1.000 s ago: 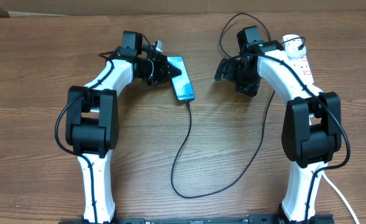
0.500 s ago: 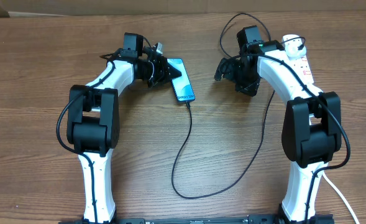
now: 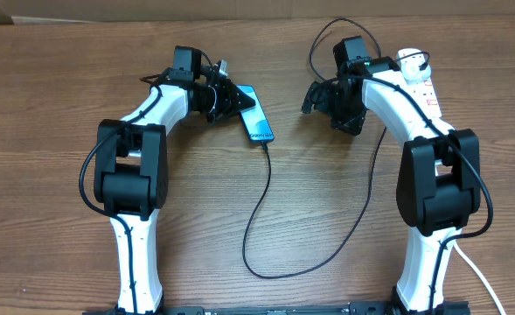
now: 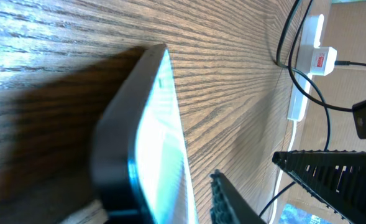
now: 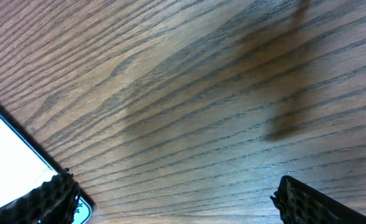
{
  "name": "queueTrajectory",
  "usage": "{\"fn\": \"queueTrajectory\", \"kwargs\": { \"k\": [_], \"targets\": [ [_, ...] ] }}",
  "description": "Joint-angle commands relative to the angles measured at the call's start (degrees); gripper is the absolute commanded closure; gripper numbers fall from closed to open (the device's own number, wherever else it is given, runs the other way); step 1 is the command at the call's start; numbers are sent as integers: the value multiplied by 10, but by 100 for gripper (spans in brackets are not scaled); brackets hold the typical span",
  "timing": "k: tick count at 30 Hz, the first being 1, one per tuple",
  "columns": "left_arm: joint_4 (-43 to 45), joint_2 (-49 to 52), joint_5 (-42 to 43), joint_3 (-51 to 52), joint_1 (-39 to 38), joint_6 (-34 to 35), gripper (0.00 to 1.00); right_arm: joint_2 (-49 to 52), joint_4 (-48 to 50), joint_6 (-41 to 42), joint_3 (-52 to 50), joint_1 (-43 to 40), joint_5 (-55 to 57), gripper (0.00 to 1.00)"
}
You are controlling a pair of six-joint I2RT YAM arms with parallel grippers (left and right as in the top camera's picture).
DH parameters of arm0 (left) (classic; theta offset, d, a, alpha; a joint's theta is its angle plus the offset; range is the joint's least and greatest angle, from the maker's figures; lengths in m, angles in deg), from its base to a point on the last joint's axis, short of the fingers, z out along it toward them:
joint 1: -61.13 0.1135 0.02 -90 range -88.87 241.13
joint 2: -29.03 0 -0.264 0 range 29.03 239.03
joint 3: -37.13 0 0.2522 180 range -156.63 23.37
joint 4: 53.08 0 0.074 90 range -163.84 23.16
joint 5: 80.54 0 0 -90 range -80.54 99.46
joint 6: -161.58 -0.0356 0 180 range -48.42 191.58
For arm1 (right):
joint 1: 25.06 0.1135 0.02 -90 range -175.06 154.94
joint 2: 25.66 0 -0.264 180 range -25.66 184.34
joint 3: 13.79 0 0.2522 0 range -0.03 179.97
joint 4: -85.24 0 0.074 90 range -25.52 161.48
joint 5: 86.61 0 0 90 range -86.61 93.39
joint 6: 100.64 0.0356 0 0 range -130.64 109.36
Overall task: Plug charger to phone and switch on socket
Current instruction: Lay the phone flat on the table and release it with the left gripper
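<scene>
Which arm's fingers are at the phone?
The left fingers: they sit right at the phone's far end, while the right fingers hang wide open off to its side.

Overhead, light fell evenly and softly from above, leaving only faint shadows on the table (image 3: pixel 47 87). Close beside the left gripper (image 4: pixel 276 193), the phone (image 4: pixel 148 143) was blurred, its screen washed pale by glare, with a dark shadow on its far side. Ahead of the right gripper (image 5: pixel 179 202), soft smudged shadows lay over sharp wood grain, while its own fingertips (image 5: pixel 307 199) were out of focus.
</scene>
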Motion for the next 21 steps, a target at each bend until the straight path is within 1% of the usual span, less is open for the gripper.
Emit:
{"fn": "queueTrajectory", "kwargs": {
  "k": [1, 2, 5, 10, 13, 19, 21],
  "targets": [
    [2, 1, 0, -5, -1, -13, 72, -17, 2, 4, 10, 3, -3, 0],
    [2, 1, -4, -5, -1, -13, 71, -17, 2, 4, 10, 3, -3, 0],
    [-7, 1, -29, -5, -1, -13, 62, -17, 2, 4, 10, 3, -10, 0],
    [-29, 1, -82, -5, -1, -13, 59, -17, 2, 4, 10, 3, -16, 0],
    [-34, 1, -100, -5, 0, -13, 55, -17, 3, 4, 10, 3, -16, 0],
    [-40, 1, -137, -5, 0, -28, 36, -15, 3, 4, 10, 3, -16, 0],
    [-46, 1, -153, -6, 0, -28, 34, -14, 3, 4, 10, 3, -16, 0]
  ]
}}
